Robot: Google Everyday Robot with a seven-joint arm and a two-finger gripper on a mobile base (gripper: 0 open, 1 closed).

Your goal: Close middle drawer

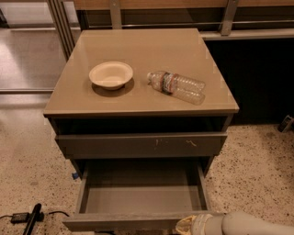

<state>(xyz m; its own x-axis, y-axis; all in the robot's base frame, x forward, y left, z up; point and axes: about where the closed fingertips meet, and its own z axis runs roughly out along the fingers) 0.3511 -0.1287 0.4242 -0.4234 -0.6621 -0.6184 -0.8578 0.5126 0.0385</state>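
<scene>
Middle drawer (142, 199) stands open above speckled floor (257, 174); gripper (187, 226) at its front right corner, grip indeterminable. Bowl (110, 75) and bottle (177, 86) on tan top (138, 46).

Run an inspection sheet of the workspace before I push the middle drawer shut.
Surface: tan cabinet top, carrying two items.
Job's things: middle drawer pulled far out, nothing seen in its grey interior. The scratched drawer above it sits nearly flush.
Clutter: pale bowl upright on the top. A plastic bottle lies on its side to the bowl's right, apart from it.
Grippers: gripper at the bottom edge of the view, by the right end of the open drawer's front. Contact cannot be judged.
Cables: black cable on the floor at lower left.
Surroundings: speckled floor, metal railing behind the cabinet.
</scene>
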